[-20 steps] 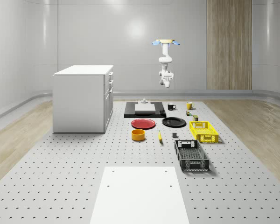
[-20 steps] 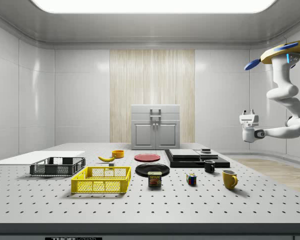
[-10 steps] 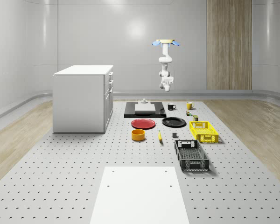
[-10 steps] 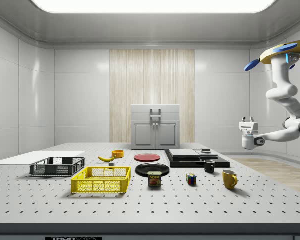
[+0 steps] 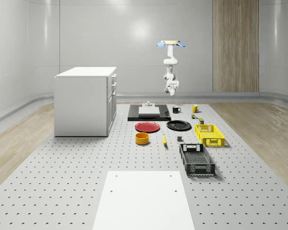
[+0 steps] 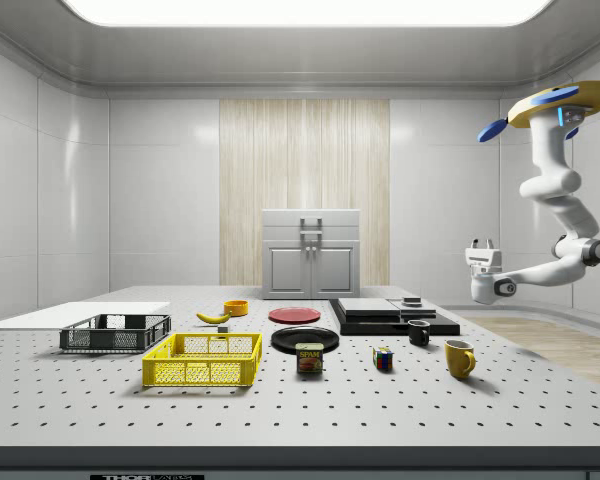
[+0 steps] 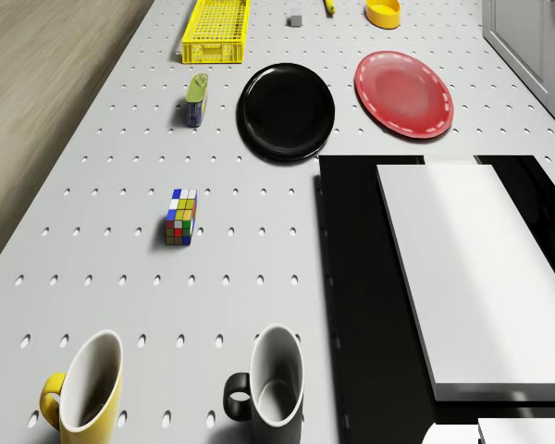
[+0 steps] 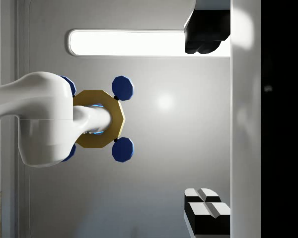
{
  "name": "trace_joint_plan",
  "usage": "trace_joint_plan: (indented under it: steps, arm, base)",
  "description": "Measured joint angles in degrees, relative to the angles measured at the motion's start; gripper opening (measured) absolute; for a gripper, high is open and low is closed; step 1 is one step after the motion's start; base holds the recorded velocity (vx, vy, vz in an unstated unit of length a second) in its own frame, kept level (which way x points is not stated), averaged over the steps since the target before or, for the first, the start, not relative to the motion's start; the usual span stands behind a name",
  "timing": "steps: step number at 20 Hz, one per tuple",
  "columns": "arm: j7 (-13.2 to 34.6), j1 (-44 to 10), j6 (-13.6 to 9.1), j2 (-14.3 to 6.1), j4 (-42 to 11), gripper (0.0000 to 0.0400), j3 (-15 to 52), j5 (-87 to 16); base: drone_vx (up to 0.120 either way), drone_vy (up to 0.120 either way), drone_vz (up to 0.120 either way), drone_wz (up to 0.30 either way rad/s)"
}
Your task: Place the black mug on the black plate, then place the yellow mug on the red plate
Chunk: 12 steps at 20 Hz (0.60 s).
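The black mug point(image 7: 268, 388) and the yellow mug point(image 7: 83, 384) stand upright side by side at the table's far end, empty. Nearer the middle lie the black plate point(image 7: 287, 111) and the red plate point(image 7: 404, 92), both bare. The drone point(image 6: 550, 103) hovers high beyond the mugs, at the side view's right. Its arm hangs down and folds back, with the gripper point(image 6: 480, 244) pointing upward, open and empty, well above the black mug point(image 6: 418, 333) and yellow mug point(image 6: 459, 358). In the wrist view the fingers point(image 8: 203, 210) stand wide apart.
A black platform point(image 7: 351, 277) with a white block point(image 7: 472, 268) lies beside the black mug. A Rubik's cube point(image 7: 181, 217), a can point(image 7: 196, 99), a yellow basket point(image 7: 216, 32) and an orange bowl point(image 7: 384, 11) sit further along. A white cabinet point(image 5: 85, 100) stands at the whole-scene view's left.
The drone has drifted toward the side view's left. The gripper has sunk a little and moved the same way, closer to above the mugs. The mugs and plates have not moved.
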Motion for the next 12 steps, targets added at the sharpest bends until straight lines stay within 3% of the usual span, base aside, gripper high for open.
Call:
trace_joint_plan:
  steps: [1, 6, 12]
  arm:
    - [0.0, 0.0, 0.0, 0.0, 0.1, 0.0400, 0.0, 0.0]
    - [0.0, 0.0, 0.1, 0.0, 0.2, 0.0400, 0.0, 0.0]
    - [0.0, -0.1, 0.3, -0.2, 0.1, 0.0400, 0.1, 0.0]
  base:
    - [0.120, 0.000, 0.000, 0.000]
    - [0.120, -0.112, 0.000, 0.000]
    - [0.120, 0.000, 0.000, 0.000]
